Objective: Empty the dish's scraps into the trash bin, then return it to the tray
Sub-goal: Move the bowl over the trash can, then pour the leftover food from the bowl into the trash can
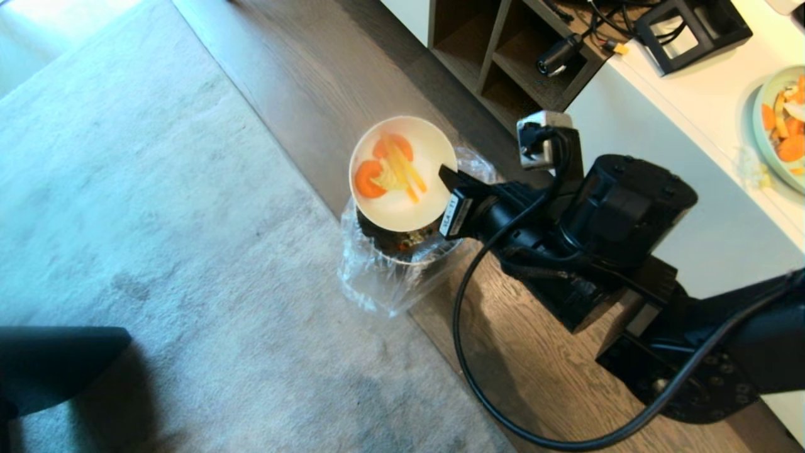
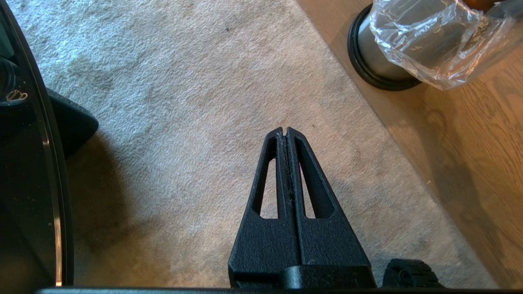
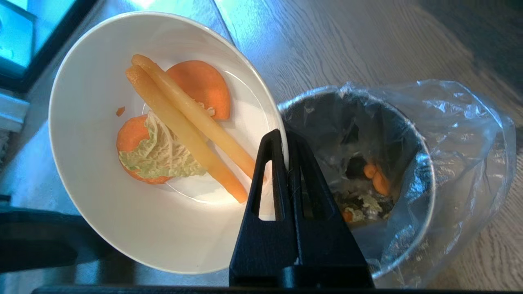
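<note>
My right claw (image 3: 287,136) is clamped on the rim of the dish (image 3: 122,228), which I hold tilted just above the trash bin (image 3: 412,171), the scraps (image 3: 179,122) inside it. My left claw (image 2: 284,131) hangs pressed shut, empty, over the carpet (image 2: 184,81) nearby.

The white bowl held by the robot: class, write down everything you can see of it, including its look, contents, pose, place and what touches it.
The dish is a plain white, round, deep bowl with a smooth, ceramic-looking surface. The right gripper holds it by the rim, jaws shut on the edge. It hangs tilted above the trash bin, partly over its open mouth. The scraps lie inside it: two orange slices, two pale yellow sticks and a crinkled pale green leaf piece, plus an orange crumb. Nothing else touches it.
</note>
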